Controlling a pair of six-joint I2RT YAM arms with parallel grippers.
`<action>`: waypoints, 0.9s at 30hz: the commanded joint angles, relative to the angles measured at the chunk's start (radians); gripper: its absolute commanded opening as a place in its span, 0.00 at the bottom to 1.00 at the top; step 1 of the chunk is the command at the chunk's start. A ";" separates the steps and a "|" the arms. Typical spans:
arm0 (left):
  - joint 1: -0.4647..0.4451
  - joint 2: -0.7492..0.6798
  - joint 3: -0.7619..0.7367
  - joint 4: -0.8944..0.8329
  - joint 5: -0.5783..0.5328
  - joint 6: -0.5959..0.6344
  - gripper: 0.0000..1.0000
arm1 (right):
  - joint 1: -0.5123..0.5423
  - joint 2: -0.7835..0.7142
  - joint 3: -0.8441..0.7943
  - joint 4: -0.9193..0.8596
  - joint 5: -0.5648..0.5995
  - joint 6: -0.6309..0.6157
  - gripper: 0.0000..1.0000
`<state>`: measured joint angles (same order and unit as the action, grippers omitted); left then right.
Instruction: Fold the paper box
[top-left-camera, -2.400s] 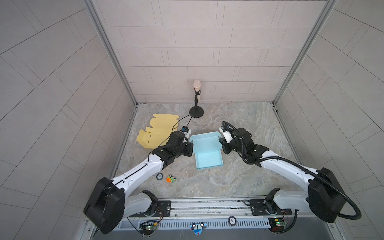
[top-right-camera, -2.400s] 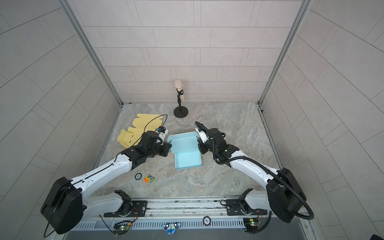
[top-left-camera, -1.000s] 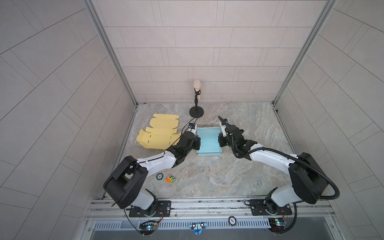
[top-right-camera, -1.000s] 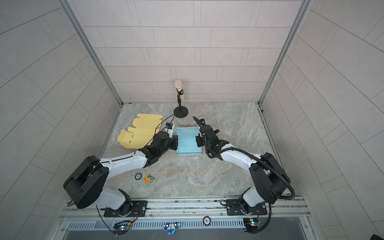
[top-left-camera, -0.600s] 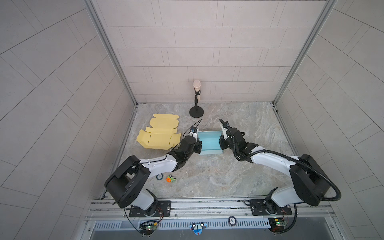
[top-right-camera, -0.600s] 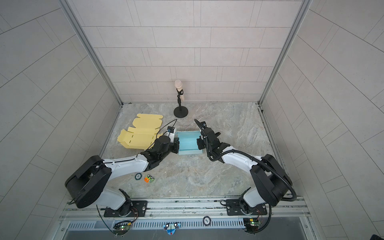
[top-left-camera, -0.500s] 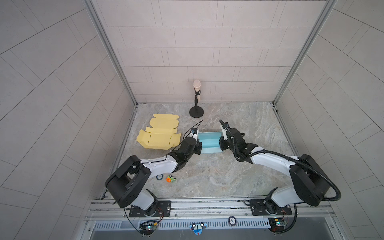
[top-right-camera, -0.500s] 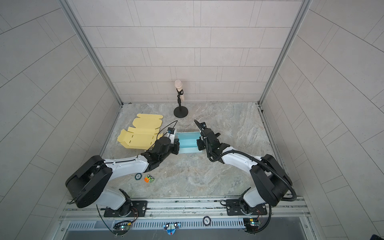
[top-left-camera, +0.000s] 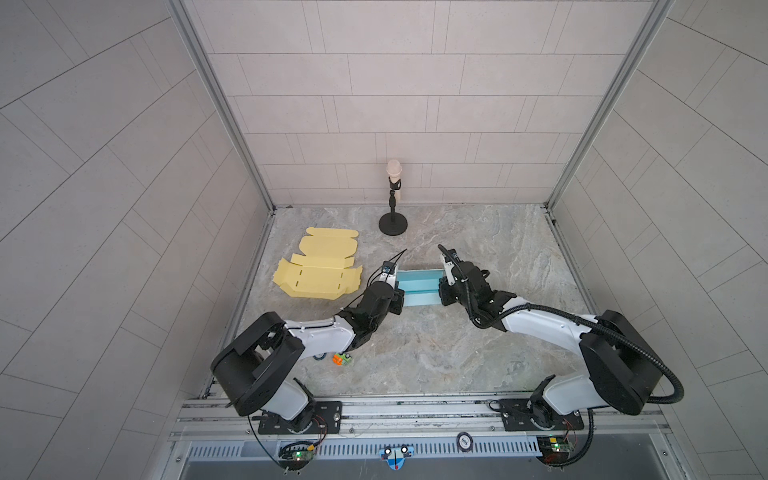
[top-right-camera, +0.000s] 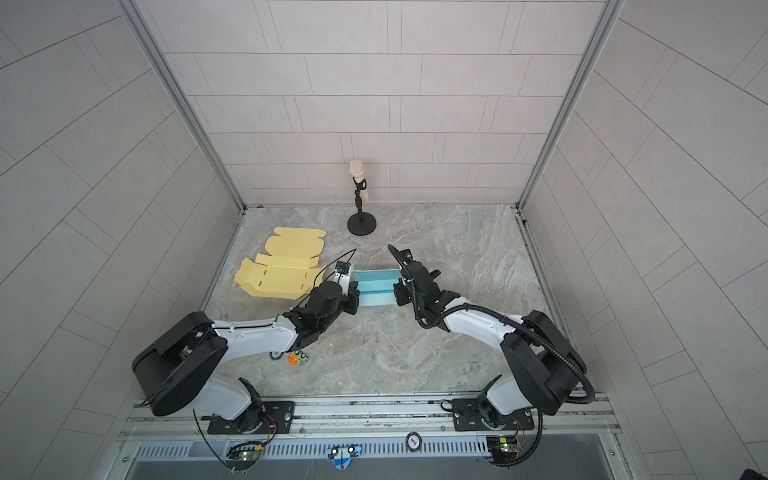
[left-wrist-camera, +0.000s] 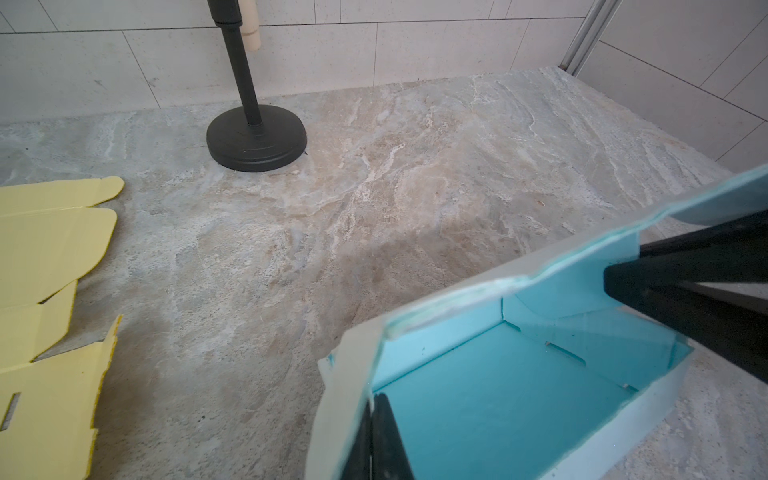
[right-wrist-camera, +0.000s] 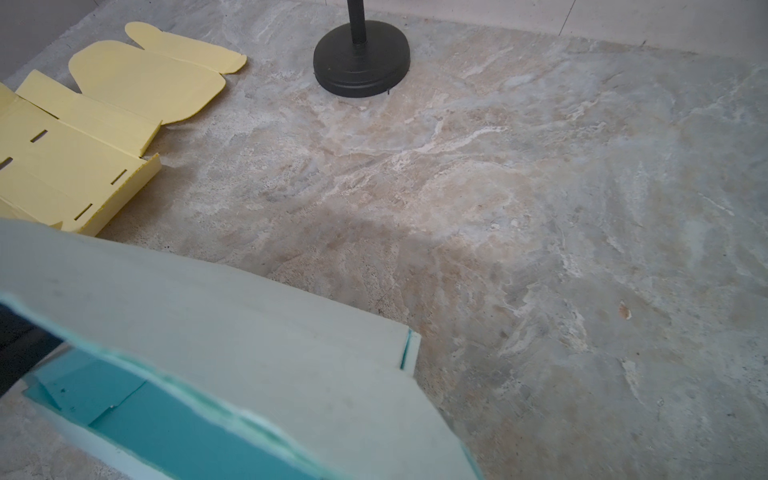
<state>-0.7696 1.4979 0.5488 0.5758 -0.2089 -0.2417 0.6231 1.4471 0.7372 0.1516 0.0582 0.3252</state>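
Paper box (top-left-camera: 417, 286), teal matte card (paler outside), rectangular, lid half-closed

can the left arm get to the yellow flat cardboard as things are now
Probably yes for reach: the yellow cardboard lies close beside the left hand with bare table between. But that hand is shut on the end wall of the blue box, so it would have to let go first.
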 joint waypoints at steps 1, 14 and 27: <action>-0.038 0.025 -0.032 -0.041 0.035 0.024 0.00 | 0.025 -0.030 -0.023 -0.003 -0.054 0.016 0.15; -0.084 0.058 -0.050 -0.035 -0.019 0.039 0.00 | 0.028 -0.088 -0.091 -0.002 -0.051 0.035 0.23; -0.086 0.077 -0.059 -0.019 -0.030 0.037 0.00 | 0.070 -0.343 -0.194 -0.136 0.044 0.128 0.46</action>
<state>-0.8494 1.5452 0.5137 0.6136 -0.2657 -0.2085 0.6739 1.1580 0.5488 0.0650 0.0620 0.4248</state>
